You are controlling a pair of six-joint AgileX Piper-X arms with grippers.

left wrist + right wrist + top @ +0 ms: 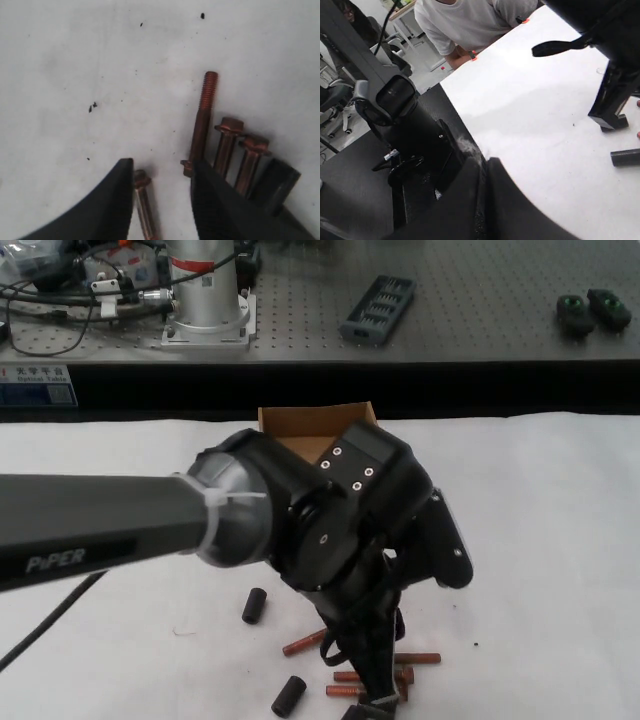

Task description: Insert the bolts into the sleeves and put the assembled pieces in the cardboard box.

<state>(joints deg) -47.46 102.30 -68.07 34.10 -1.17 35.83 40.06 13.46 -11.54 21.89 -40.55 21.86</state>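
Between the two dark fingers of my left pincer (161, 170), which stand apart and grip nothing, a copper bolt (142, 197) lies on the white desk (75, 75). Close by one finger lie a long bolt (202, 120), two more bolts (227, 142) and a black sleeve (277, 182). My right pincer (482, 172) has its fingers pressed together, empty. Beyond my left arm (100, 520) stands the cardboard box (300, 422).

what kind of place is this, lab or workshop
Probably a robotics lab: a perforated metal table with cables behind the white bench, and a robot arm over loose bolts.
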